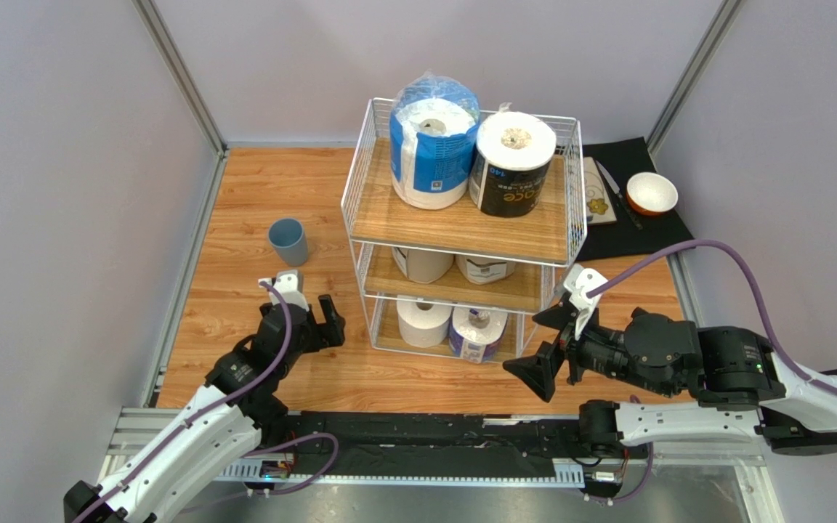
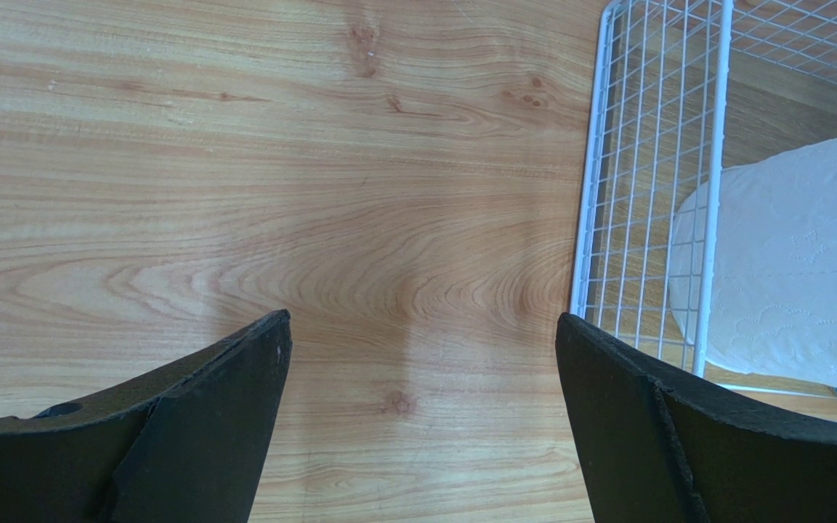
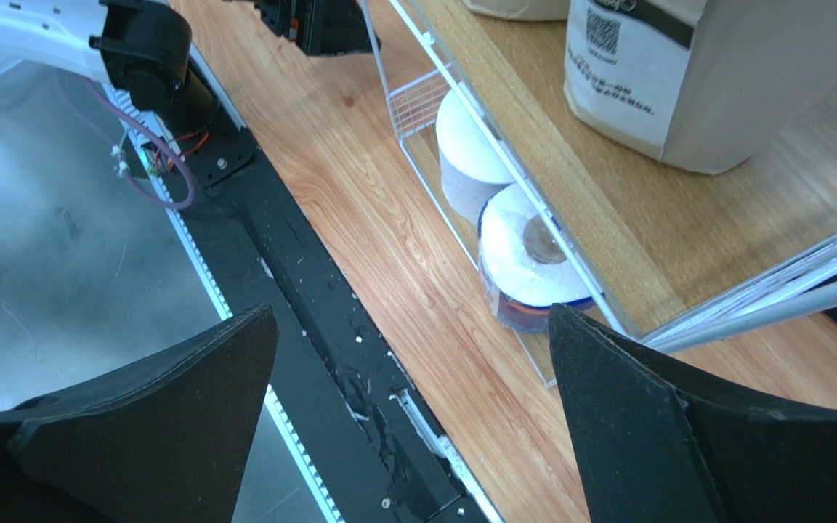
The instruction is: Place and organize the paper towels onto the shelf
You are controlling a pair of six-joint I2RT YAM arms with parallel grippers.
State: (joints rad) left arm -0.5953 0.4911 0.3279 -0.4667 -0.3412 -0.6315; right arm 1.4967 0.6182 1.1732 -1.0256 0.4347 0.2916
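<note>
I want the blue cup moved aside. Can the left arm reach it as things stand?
Probably yes: the blue cup stands alone on open table just beyond the open left end effector, nothing between.

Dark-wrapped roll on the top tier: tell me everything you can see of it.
The dark-wrapped roll is a stubby cylinder standing upright on the right side of the shelf's top wooden board, inside the white wire rail. A black wrapper with pale lettering covers its side. Its top end shows white paper around a tan core. It sits close beside the blue-plastic-wrapped roll, and may be touching it.
</note>
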